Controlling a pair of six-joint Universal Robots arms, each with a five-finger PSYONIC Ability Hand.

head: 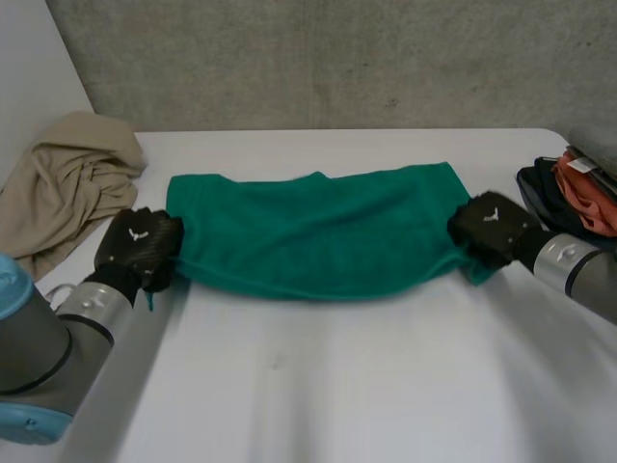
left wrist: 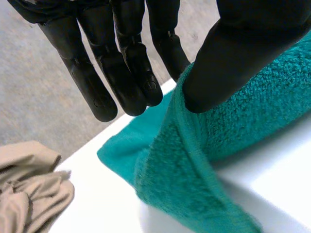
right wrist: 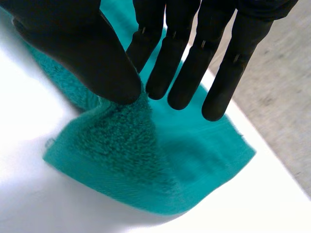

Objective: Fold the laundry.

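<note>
Green towel flat, stretched L-R across mid frame on white table. Beige cloth heaped upper left; dark + orange clothes pile at right edge. Left hand low at towel's left end, right hand at right end. Each hand: fingers straight, thumb nipping raised towel fold against nearest finger.

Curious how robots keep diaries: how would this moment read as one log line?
left robot hand: pinches green towel, left end | right robot hand: pinches green towel, right end | green towel on table
</note>
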